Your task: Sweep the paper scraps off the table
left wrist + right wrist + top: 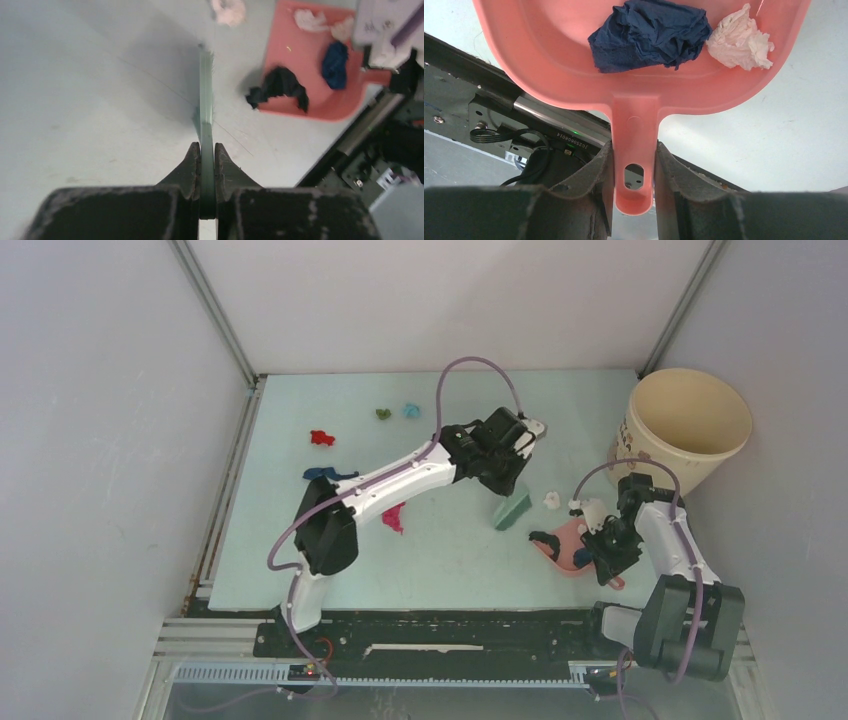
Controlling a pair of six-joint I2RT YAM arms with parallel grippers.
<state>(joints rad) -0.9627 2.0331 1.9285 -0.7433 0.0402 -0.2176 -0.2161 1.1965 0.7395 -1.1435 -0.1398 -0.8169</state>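
Observation:
My left gripper (207,150) is shut on the thin handle of the teal hand brush (206,100), whose bristles rest on the table (450,560) left of the dustpan. My right gripper (633,146) is shut on the handle of the salmon-pink dustpan (574,60), which holds a dark blue scrap (649,32) and a white scrap (739,42). A dark scrap (277,87) hangs over the pan's lip. Loose paper scraps lie on the table: white (551,500), magenta (393,517), dark blue (325,474), red (321,437), green (382,413), light blue (409,410).
A cream bucket (690,420) stands at the table's far right corner, behind the right arm. Grey walls close in the left, back and right sides. A black metal rail (450,625) runs along the near edge by the arm bases.

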